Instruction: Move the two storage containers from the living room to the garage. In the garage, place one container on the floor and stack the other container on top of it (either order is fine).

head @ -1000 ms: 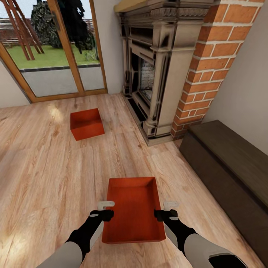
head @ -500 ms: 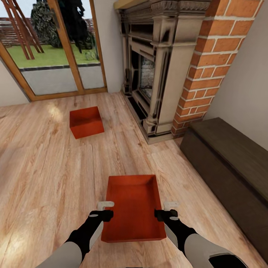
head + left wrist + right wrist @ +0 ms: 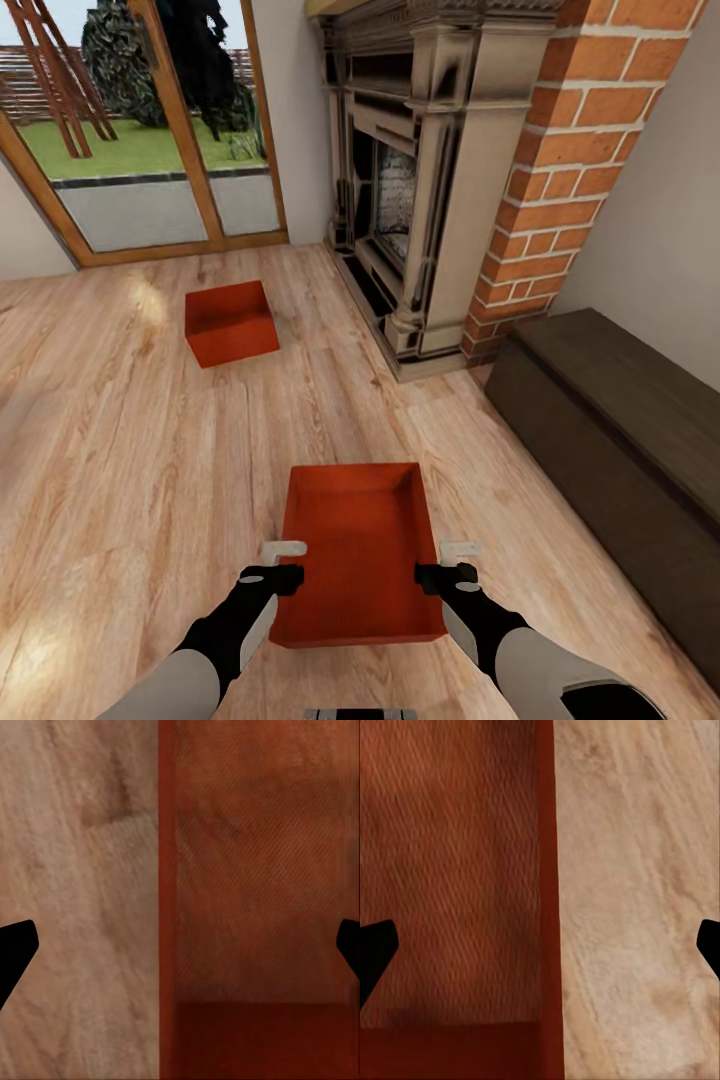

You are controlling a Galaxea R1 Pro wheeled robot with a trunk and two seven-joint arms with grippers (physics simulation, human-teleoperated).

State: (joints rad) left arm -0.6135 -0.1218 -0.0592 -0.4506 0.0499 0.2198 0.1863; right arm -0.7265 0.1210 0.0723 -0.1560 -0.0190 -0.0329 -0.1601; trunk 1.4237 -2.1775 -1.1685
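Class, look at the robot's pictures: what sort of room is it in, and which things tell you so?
Most likely a living room: an ornate fireplace mantel beside a red brick chimney, wood-framed glass doors onto a garden, and light wood-plank flooring.

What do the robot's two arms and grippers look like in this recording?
Both arms have light grey forearm shells that narrow into black wrist sections. The left gripper and right gripper are black at the base with black fingers. No cables or markings are discernible.
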